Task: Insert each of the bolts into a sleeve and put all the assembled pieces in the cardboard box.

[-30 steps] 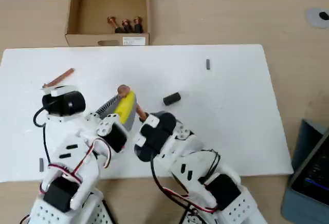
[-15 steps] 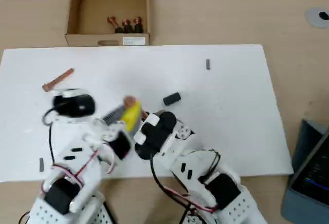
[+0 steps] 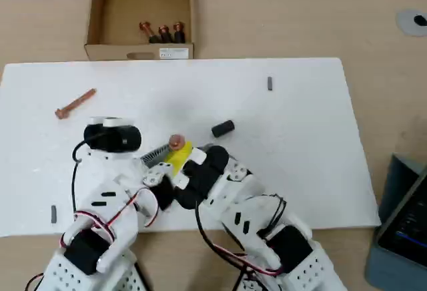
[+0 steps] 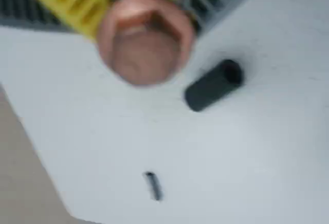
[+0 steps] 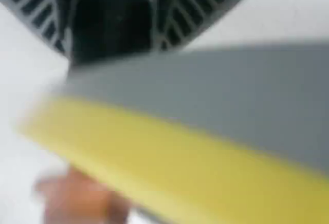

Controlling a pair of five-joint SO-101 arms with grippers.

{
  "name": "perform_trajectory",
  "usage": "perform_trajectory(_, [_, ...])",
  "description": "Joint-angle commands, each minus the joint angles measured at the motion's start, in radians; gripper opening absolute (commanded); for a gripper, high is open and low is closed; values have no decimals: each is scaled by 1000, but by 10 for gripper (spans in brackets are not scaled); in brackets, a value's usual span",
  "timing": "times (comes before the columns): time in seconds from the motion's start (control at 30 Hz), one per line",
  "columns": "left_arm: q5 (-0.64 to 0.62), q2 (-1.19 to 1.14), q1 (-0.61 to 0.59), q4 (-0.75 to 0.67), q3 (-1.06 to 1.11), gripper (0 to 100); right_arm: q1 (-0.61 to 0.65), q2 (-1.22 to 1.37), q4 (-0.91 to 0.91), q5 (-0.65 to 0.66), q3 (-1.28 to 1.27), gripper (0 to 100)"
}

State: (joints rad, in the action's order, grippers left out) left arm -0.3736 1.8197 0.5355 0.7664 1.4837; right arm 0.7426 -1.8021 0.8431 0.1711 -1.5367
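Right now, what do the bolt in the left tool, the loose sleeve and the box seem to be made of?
The held bolt looks like copper-coloured metal: its head has a soft reddish sheen. The sleeve seems matte black plastic or rubber, showing no glint. The box is plain brown cardboard, with folded flaps.

Bright, even light falls from above on the white sheet point(image 3: 300, 171); shadows under the arms are short and soft. In the left wrist view the bolt point(image 4: 145, 44) is blurred, the black sleeve point(image 4: 213, 85) less so. A yellow and grey finger point(image 5: 195, 126) near the right wrist lens is very blurred.
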Motion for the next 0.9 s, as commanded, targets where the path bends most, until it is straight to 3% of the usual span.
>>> perform_trajectory(0.0, [74,1,-80,-5,-3,186,12,-147,-29,6,68,9])
perform_trajectory(0.13, [106,-1,-150,3,-61,184,12,-147,-29,2,59,9])
perform_trajectory(0.33, [103,-2,-161,5,-141,175,12,-147,-29,0,45,9])
perform_trajectory(0.47, [106,1,-218,-5,-163,22,-8,-147,-28,-8,51,9])
perform_trajectory(0.67, [118,1,-425,5,-153,2,-174,-122,-6,-167,82,9])
perform_trajectory(0.87, [285,1,-634,5,21,2,-289,-73,114,-338,206,9])
